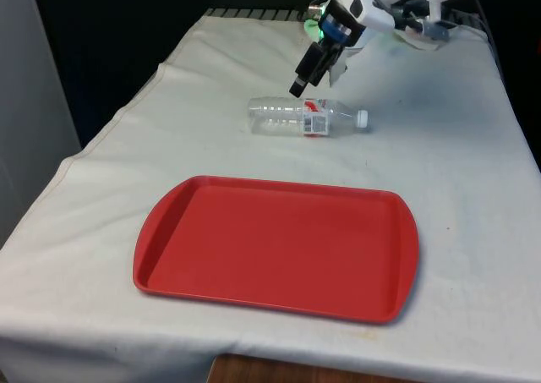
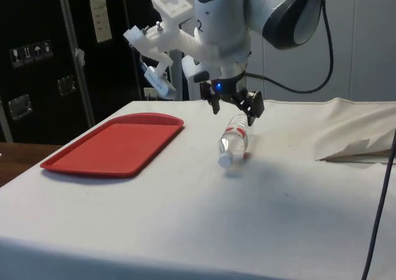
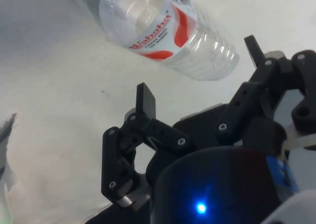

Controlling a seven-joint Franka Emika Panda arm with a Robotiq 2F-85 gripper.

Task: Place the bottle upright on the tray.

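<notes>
Clear plastic, the bottle (image 1: 307, 117) lies on its side on the cloth (image 1: 456, 146), well behind the red tray (image 1: 279, 246), cap towards the front view's right. The gripper (image 1: 314, 72) hovers just above it, fingers spread, holding nothing. This looks like the approach: next it must descend astride the body and close.
</notes>
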